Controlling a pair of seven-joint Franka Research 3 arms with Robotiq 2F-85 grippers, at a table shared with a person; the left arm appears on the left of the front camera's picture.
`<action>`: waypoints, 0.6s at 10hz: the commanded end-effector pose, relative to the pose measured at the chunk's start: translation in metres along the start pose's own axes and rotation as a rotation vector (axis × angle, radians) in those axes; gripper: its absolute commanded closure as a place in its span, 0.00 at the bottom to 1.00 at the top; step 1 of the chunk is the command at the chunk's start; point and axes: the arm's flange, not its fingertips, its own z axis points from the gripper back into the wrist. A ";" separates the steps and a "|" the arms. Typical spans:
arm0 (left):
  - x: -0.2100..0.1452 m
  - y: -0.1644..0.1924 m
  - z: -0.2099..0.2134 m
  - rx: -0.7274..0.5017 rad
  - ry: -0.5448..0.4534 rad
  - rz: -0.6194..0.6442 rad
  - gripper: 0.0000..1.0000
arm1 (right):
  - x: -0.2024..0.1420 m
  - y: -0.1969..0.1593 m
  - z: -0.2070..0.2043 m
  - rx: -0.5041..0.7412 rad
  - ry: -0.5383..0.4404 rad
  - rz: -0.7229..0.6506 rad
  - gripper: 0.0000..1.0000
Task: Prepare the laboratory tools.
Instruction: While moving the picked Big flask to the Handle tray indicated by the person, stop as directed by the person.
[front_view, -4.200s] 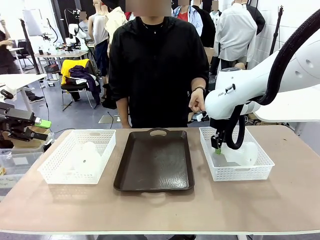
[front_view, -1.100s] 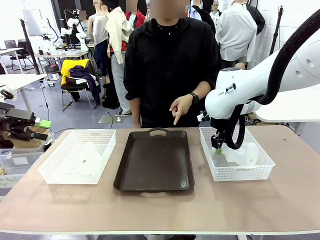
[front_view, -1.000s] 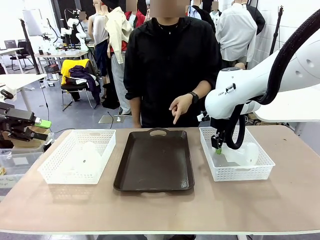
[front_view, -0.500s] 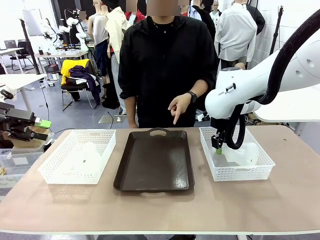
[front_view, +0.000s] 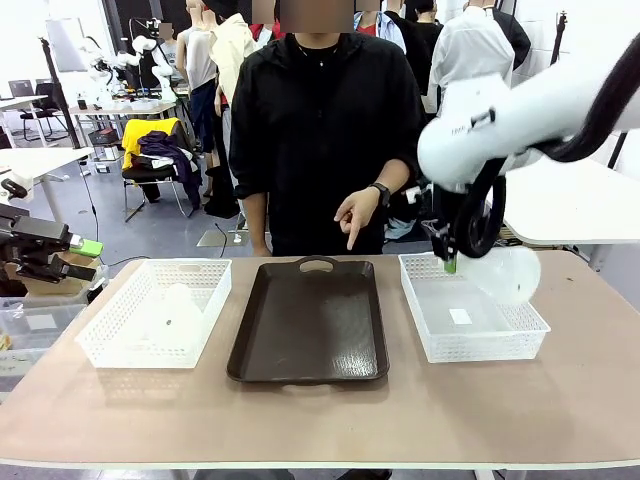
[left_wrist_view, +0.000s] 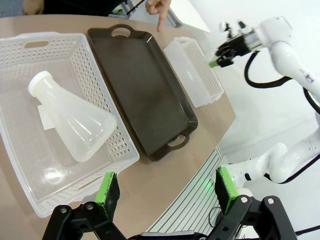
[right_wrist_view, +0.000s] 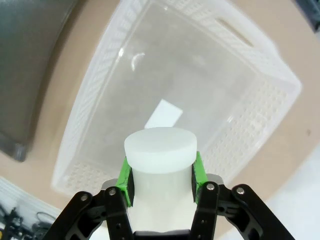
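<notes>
— Busy lab, tan table (front_view: 320, 420). The right gripper (front_view: 450, 262)?
— Clamped on a flask (front_view: 510, 275) neck, above the basket (front_view: 470, 345) at the tray's (front_view: 310, 320) three o'clock.
— Left gripper (left_wrist_view: 167, 187)?
— Jaws wide; other flask (left_wrist_view: 70, 122) lies in the nine o'clock basket (left_wrist_view: 30, 45).

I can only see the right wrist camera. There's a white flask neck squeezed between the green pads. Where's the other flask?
Observer: The other flask lies on its side in the left basket, as the left wrist view shows.
Operator: Is the other gripper grabbing it?
Observer: No. The left gripper is open, apart from that basket, holding nothing.
Operator: What's the person doing?
Observer: In the front view, the person's hand points a finger down toward the dark tray.
</notes>
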 end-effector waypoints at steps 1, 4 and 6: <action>0.000 0.000 0.001 -0.003 -0.005 0.001 0.00 | 0.003 0.023 0.041 -0.060 -0.044 -0.041 1.00; 0.000 0.000 0.001 -0.003 -0.005 0.001 0.00 | 0.041 0.083 0.115 -0.114 -0.095 0.015 1.00; 0.000 0.000 0.001 -0.003 -0.005 0.001 0.00 | 0.098 0.136 0.129 -0.090 -0.052 0.083 1.00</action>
